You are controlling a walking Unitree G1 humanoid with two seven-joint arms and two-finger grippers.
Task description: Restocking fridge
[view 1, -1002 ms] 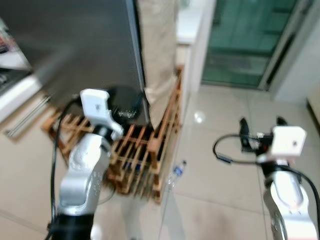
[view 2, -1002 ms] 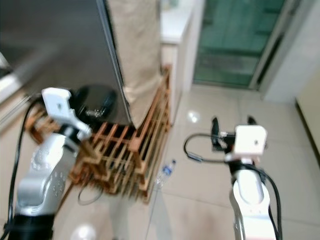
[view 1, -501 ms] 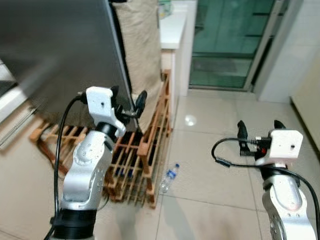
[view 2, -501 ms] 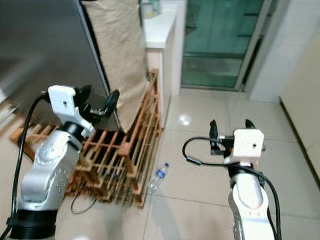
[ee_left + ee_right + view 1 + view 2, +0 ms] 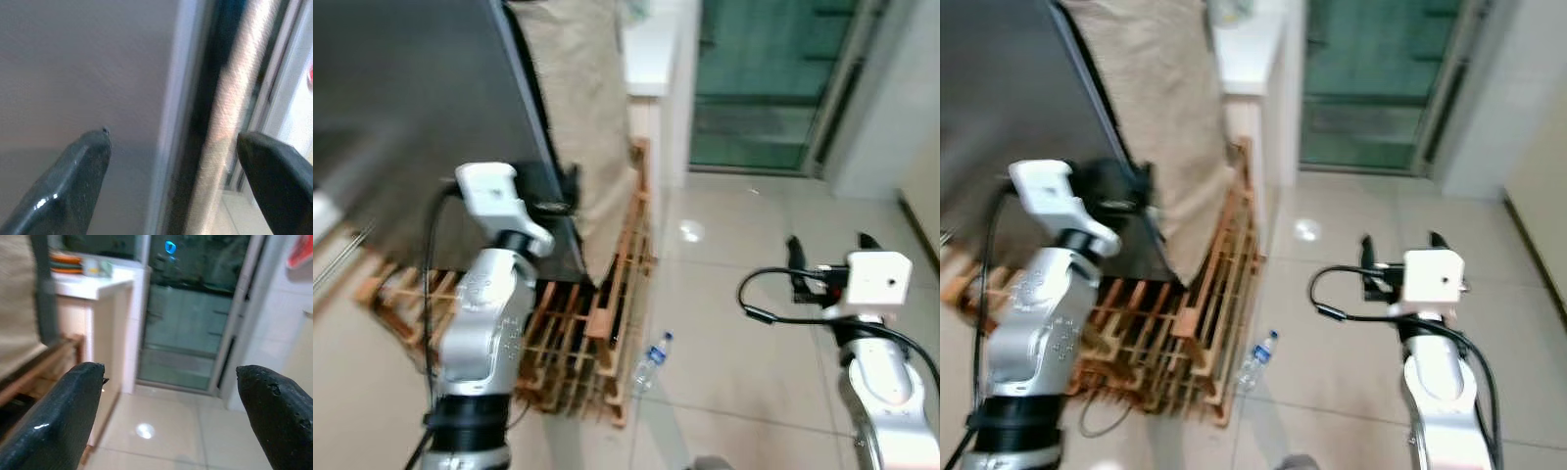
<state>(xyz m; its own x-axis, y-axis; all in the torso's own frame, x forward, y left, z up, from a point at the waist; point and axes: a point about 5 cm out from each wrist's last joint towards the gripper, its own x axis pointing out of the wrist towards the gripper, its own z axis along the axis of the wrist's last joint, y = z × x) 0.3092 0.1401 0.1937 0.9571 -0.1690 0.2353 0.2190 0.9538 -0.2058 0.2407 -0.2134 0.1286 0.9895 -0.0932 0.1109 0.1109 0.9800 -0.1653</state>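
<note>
Standing dark grey and glossy, the fridge (image 5: 421, 117) meets the open left claw (image 5: 171, 166); right claw (image 5: 830, 257) open.

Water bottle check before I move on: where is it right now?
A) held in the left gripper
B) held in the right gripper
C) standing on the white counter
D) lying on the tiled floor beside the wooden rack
D. The water bottle lies on its side on the floor tiles next to the wooden rack, and the right gripper, fingers open and holding nothing, is raised apart from it.

Bottle (image 5: 1256, 359) on floor beside wooden rack (image 5: 1197, 323).
</note>
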